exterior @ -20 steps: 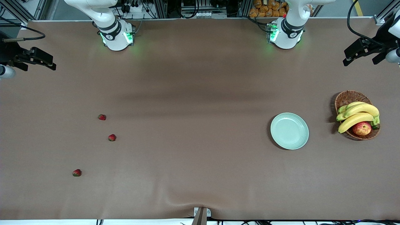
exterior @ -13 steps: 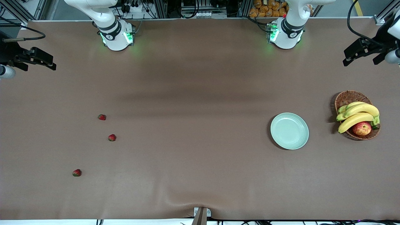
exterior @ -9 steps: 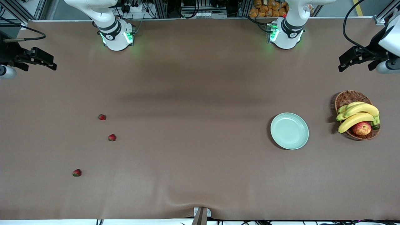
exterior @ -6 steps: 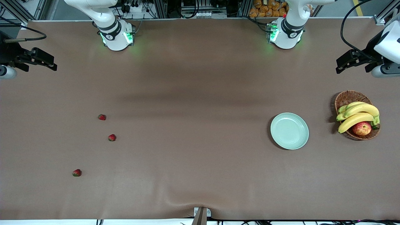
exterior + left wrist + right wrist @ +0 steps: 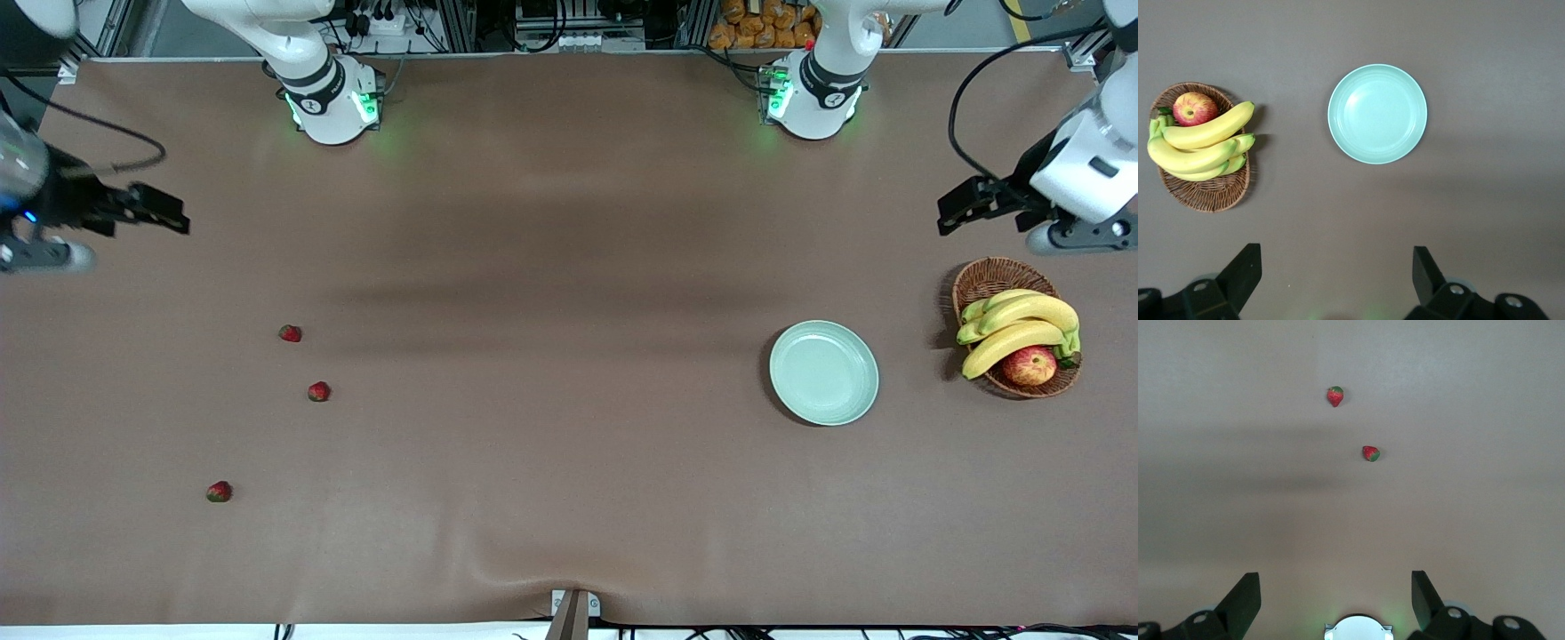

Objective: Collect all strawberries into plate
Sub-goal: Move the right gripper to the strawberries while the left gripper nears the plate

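Observation:
Three small red strawberries lie apart on the brown cloth toward the right arm's end: one, a second nearer the front camera, a third nearest of all. Two strawberries show in the right wrist view. The pale mint plate sits bare toward the left arm's end. My right gripper hangs open over the cloth, well apart from the berries. My left gripper hangs open over the cloth near the basket, holding nothing.
A wicker basket with bananas and a red-yellow apple stands beside the plate at the left arm's end. Both arm bases stand at the table's back edge. A wide stretch of cloth separates berries and plate.
Both grippers have swung in from the table's ends and come lower in the front view, the left one toward the basket, the right one toward the berries. The berries and plate have not moved.

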Tool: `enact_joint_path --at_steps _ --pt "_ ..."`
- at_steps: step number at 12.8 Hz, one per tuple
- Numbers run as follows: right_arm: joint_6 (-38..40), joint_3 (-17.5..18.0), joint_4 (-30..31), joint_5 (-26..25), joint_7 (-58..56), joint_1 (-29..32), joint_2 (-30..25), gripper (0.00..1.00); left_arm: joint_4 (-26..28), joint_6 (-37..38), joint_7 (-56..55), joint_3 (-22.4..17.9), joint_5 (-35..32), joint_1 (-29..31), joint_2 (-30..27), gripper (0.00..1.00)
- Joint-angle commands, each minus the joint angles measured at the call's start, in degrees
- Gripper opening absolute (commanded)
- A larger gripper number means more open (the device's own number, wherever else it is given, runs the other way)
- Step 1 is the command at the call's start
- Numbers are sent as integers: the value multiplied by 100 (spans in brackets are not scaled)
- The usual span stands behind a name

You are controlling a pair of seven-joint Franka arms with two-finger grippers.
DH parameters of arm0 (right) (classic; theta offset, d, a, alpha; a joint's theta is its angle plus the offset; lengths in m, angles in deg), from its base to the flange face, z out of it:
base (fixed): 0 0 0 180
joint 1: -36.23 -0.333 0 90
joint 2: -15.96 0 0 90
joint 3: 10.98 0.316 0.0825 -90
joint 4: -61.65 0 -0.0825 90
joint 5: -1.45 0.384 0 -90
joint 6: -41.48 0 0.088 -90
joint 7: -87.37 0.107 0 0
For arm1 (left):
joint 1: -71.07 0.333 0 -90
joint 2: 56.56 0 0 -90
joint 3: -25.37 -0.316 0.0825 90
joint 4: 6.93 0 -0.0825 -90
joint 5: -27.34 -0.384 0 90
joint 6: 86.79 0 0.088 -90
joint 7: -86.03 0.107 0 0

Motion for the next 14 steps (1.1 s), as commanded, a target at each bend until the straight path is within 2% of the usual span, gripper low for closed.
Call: enact_joint_path --at_steps 1,4,6,7,10,13,14 --pt "-682 -18 687 -30 80 -48 129 100 691 -736 -14 14 -136 122 -84 100" --pt "-2139 -27 1936 -74 71 13 137 100 1570 -1843 -14 22 -136 308 -76 100" --pt "-2766 -36 2246 -74 71 22 434 100 1958 -2398 -23 22 -136 369 134 100" --pt "-3003 -44 2247 -74 71 31 767 100 2116 -2687 -23 31 -136 491 301 100" --pt "-3759 -53 2343 -92 -173 241 1393 100 2267 -3461 -49 22 -31 597 933 100" --pt "-4795 -62 2939 -144 -649 207 1526 100 2250 -4322 -58 31 118 800 1592 100" --pt "-5068 -62 3106 -371 -702 198 1535 100 2232 -4560 -58 31 232 922 1768 100"
